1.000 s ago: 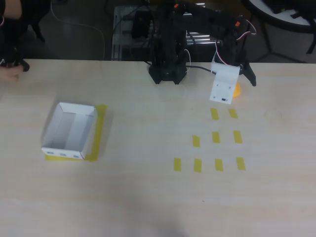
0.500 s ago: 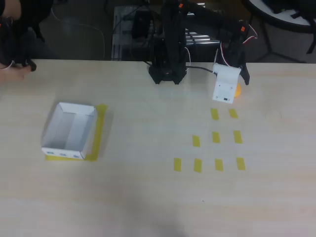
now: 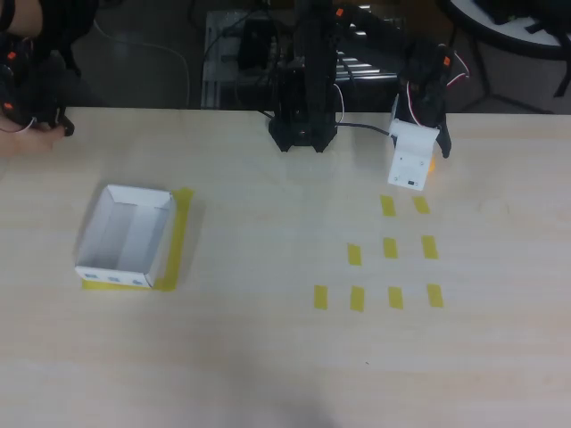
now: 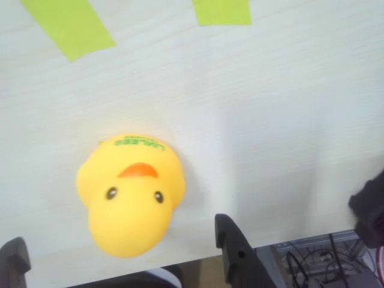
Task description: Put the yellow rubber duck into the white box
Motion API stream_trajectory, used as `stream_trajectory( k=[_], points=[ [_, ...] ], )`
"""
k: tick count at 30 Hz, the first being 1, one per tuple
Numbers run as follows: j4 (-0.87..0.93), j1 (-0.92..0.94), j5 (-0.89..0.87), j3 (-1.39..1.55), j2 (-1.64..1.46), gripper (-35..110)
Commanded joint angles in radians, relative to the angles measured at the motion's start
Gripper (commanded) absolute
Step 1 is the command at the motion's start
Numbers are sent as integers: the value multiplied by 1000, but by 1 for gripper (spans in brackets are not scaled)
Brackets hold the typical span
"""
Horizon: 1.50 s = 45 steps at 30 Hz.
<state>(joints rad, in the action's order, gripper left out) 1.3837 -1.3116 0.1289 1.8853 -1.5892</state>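
Well, the arm (image 3: 308,80) stands on its base at the desk's (image 3: 268,357) far edge, about the middle, and reaches sideways to the right in the overhead view, then bends down near that same far edge. A white camera block (image 3: 412,157) on the wrist faces down and covers most of what lies beneath it. The gripper (image 4: 120,258) points down at the desk: in the wrist view its two dark fingers (image 4: 237,255) come up from the bottom edge, one at the left corner and one right of centre, so the jaws are spread wide. The duck (image 4: 129,195) sits on the desk between them, touching neither, as far as the picture lets me tell, with its beak and eyes turned up to the camera and green lettering on its body. In the overhead view just a sliver of the duck (image 3: 430,164) peeks out at the right side of the white block. Yellow tape strips (image 3: 390,248) lie in rows nearer the front edge, right of centre. The box (image 3: 125,236) rests well apart, towards the desk's left edge, open side up, with yellow tape along its right and front sides.
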Motion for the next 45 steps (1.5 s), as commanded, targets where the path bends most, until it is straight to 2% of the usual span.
stream_trajectory(
  k=[1,15,25,28,31,33,41,45],
  points=[
    [-15,-14,8,-6,-6,42],
    [-66,23,8,15,15,32],
    [-95,23,6,26,48,31],
    [-103,21,-6,20,52,23],
    [-103,26,-20,3,54,7],
    [-97,29,-31,-12,57,1],
    [-86,21,-51,-63,64,0],
    [11,43,-74,-213,37,0]
  ],
)
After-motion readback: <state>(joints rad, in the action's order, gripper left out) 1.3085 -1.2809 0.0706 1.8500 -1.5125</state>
